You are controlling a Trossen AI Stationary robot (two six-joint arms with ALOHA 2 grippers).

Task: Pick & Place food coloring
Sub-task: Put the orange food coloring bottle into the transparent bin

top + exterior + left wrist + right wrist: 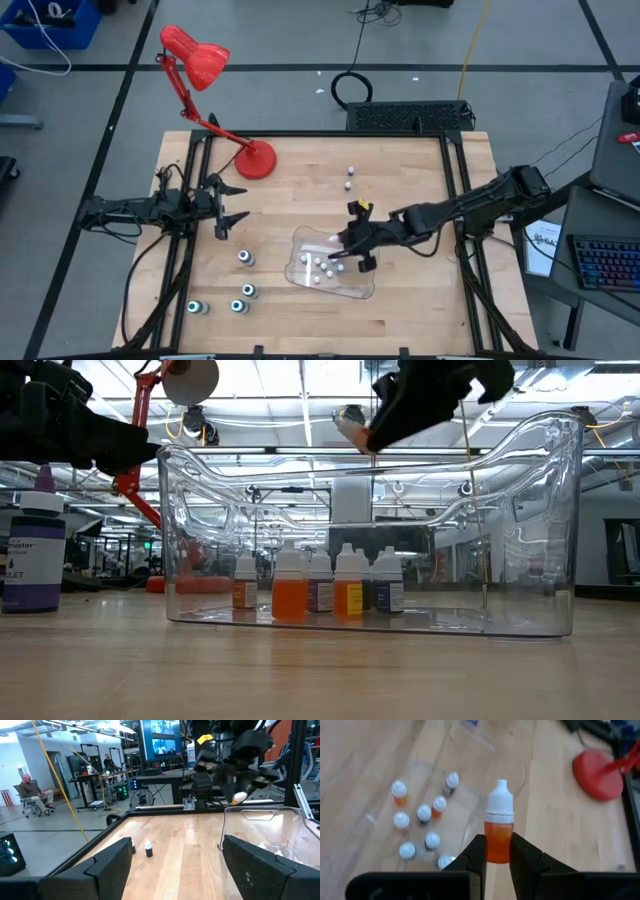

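Right wrist view: right hand (497,851) pinching orange bottle (498,827), cap pointing away from wrist.

A: Surface (410,200): pale wood, visible grain, smooth with a satin sheen. Edged by a matt black metal-looking frame (455,190).

B: Tray (540,510): clear plastic, glossy, with bright reflections along the rim. The walls distort the room behind.

A: Orange bottle (498,827) in the right tool (496,855): translucent plastic body, and a white ribbed cap, matt. The tool's fingers (475,857) look like matt black plastic, slightly grainy.

B: Left tool (175,870): same dull black finish. Lamp (205,60): red, glossy shade and base, painted-metal look.

A: Bottles in the tray (318,588): white plastic caps, printed labels. Large bottle (32,555): paper-like label.
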